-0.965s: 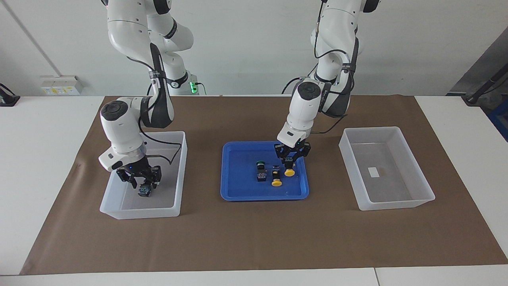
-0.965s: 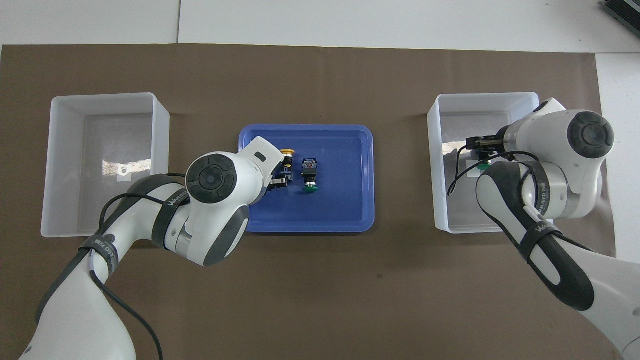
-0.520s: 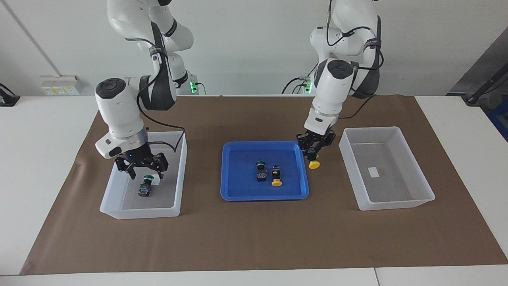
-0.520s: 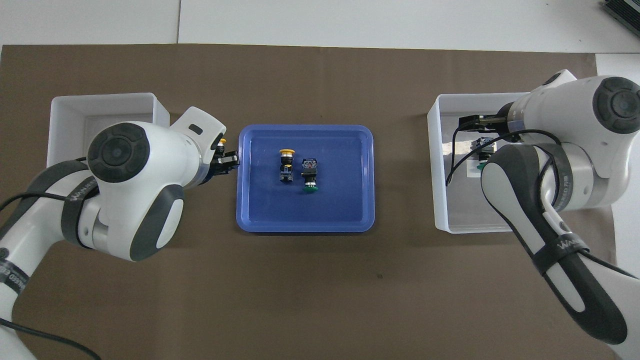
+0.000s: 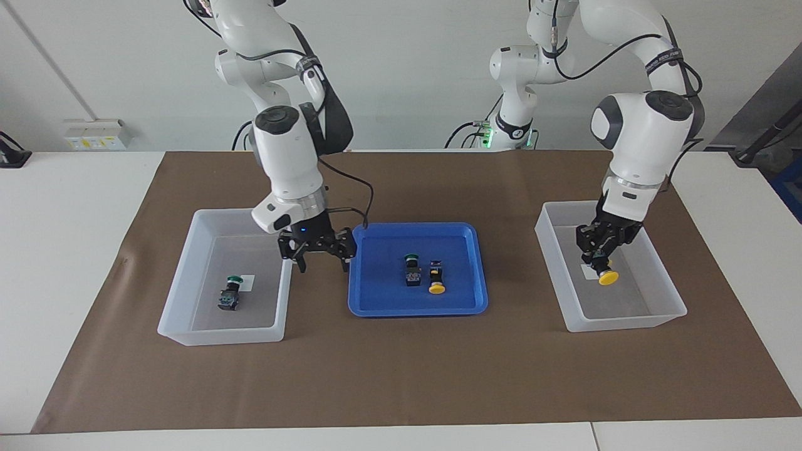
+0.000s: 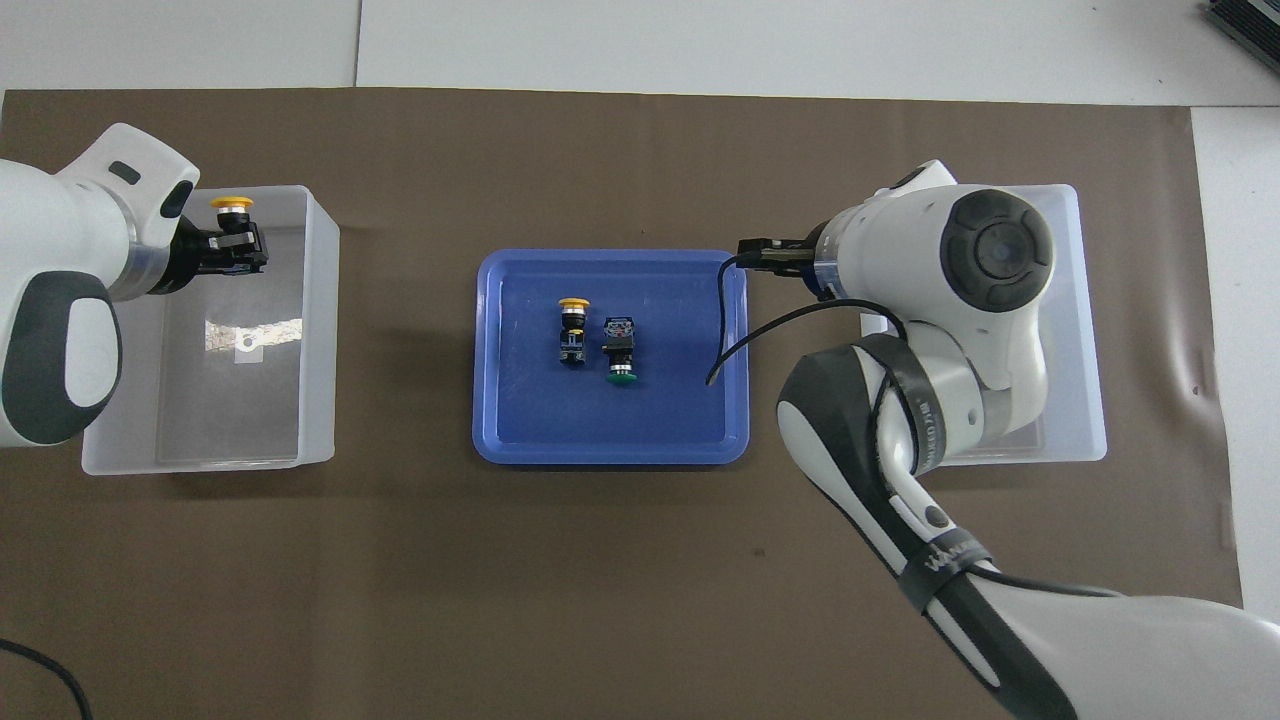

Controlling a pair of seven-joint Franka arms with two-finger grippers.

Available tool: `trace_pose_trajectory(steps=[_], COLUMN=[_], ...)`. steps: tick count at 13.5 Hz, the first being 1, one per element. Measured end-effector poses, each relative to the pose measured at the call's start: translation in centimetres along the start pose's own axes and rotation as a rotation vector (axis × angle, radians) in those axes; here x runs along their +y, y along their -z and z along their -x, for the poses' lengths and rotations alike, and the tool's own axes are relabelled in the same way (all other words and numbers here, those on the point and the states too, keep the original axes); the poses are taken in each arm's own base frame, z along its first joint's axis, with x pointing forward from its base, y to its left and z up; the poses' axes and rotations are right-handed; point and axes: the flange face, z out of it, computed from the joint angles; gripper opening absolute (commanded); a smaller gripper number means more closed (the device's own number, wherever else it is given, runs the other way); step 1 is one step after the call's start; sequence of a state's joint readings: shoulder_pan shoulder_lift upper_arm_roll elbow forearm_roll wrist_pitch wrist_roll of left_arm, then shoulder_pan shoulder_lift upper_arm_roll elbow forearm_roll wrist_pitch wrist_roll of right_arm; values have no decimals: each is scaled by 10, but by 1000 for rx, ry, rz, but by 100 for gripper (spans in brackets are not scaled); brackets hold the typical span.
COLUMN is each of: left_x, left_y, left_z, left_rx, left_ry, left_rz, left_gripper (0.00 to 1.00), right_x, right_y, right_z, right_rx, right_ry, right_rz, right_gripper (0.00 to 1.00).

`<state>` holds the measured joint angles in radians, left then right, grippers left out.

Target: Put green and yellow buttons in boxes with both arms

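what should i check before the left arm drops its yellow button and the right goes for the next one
1. Left gripper shut on held yellow button: ok.
2. Held button over the left arm's box: ok.
3. Landing spot in that box free, only a label: ok.
4. Right gripper open, holding nothing: ok.
5. Right gripper over a button: not ok, it hangs at the blue tray edge.
6. Green button and yellow button left in tray: ok.
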<state>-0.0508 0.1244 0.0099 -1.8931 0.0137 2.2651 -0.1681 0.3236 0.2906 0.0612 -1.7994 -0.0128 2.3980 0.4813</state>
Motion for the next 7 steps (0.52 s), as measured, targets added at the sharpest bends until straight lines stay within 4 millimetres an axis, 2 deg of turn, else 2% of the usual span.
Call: trace_pose_trajectory(steps=[2,4,7], left_x=[-30,-50,-55], left_y=[-12,-31,-67], left_z=[-3,0,7], left_rx=[3,-4,-18], left_ry=[-64,-116,-165], left_rz=[-12,-20,-20], left_gripper=[0,0,0], right_x=[-38,-67,-104], right_y=[-23,-42,-77], right_z=[20,39,73], right_rx=[2,-1,-18], right_ry=[-5,-10,39], right_rz=[-27,-47,-47], right_gripper=[100,100,100])
